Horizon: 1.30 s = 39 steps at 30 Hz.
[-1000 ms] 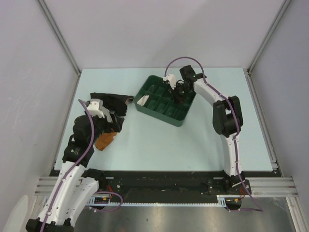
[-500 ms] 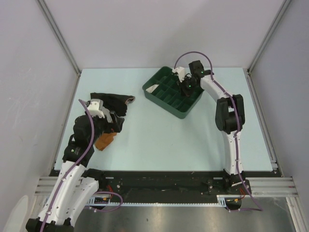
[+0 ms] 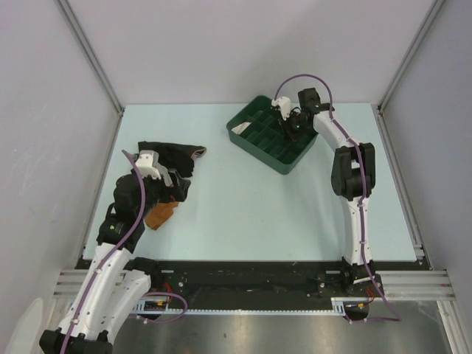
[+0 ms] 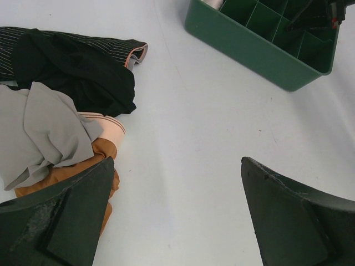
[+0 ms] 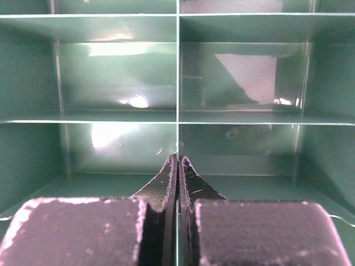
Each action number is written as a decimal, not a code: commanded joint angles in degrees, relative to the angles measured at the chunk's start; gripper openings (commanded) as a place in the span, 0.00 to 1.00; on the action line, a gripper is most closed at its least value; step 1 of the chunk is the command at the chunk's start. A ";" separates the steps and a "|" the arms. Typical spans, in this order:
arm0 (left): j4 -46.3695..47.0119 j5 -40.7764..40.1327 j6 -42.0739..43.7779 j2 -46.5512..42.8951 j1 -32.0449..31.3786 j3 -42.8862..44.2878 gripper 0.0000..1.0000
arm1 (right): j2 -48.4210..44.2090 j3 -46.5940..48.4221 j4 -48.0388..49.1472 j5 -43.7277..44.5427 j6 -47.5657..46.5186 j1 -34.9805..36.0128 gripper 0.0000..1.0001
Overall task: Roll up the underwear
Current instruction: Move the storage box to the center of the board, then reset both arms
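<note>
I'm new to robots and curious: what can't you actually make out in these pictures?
Top view: underwear in green tray, too small to tell if rolled.
Left wrist view: same underwear cut off by the top edge.
Top view: orange-brown garment partly hidden by the left arm.

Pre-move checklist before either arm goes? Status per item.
1. Right gripper shut on the divider of the tray: ok.
2. Left gripper open, holding nothing: ok.
3. Underwear out of the tray for rolling: not ok, it sits in a corner compartment.
4. Underwear rolled: cannot tell, too small.
5. Tray fully on the table: ok.
6. Left fingers clear of the orange-brown garment: ok.
</note>
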 commanded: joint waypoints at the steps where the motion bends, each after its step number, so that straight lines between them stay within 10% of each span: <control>1: 1.25 0.77 -1.12 -0.11 0.24 0.60 1.00 | -0.20 2.73 -0.16 -3.01 -5.65 -0.45 0.01; 13: 1.25 1.39 -1.47 0.60 0.24 0.77 1.00 | 5.42 13.80 -1.84 -1.09 -7.69 -0.45 0.11; 20: 0.02 1.47 -1.38 0.51 0.24 2.44 1.00 | 2.27 13.20 0.45 -0.46 -3.65 -1.15 0.37; 30: -3.50 2.00 -0.59 -1.86 0.24 9.99 1.00 | -19.69 -2.06 1.05 -3.80 -1.02 -3.52 0.61; 33: -4.29 1.39 -0.41 -3.70 0.24 12.98 1.00 | -29.09 -11.10 5.78 -7.23 3.11 -4.93 0.99; 39: -8.50 0.51 1.17 -6.17 0.24 17.99 1.00 | -44.48 -23.80 14.50 -7.76 18.91 -8.27 1.00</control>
